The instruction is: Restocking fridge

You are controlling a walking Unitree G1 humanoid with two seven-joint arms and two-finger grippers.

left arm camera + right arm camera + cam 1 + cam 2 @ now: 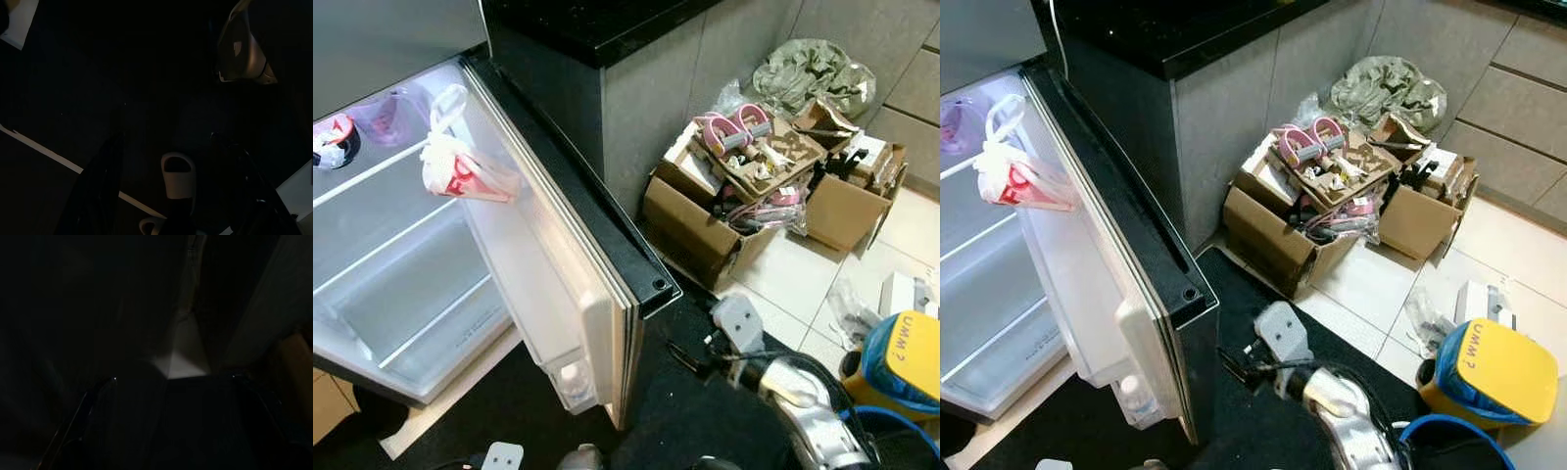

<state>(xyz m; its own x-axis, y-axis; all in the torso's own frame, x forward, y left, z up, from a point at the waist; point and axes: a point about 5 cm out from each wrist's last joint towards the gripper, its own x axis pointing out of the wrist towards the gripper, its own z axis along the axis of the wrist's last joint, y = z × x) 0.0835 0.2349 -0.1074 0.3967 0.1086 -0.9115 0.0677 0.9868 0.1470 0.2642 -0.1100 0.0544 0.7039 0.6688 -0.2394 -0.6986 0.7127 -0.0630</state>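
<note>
1. The fridge door stood open, giving access to mostly bare shelves; a red-and-white bag sat in the door rack.
2. Cardboard boxes of mixed goods sat on the floor beside the counter, near the door.
3. Both arms hung low; both grippers were open.

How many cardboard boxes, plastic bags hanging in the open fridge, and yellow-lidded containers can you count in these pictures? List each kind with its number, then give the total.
Cardboard boxes: 2, the large box and the smaller box, side by side on the tiled floor.
Plastic bags in the fridge: 2, the red-and-white bag and the purple bag.
Yellow-lidded containers: 1.
Total: 5
</note>
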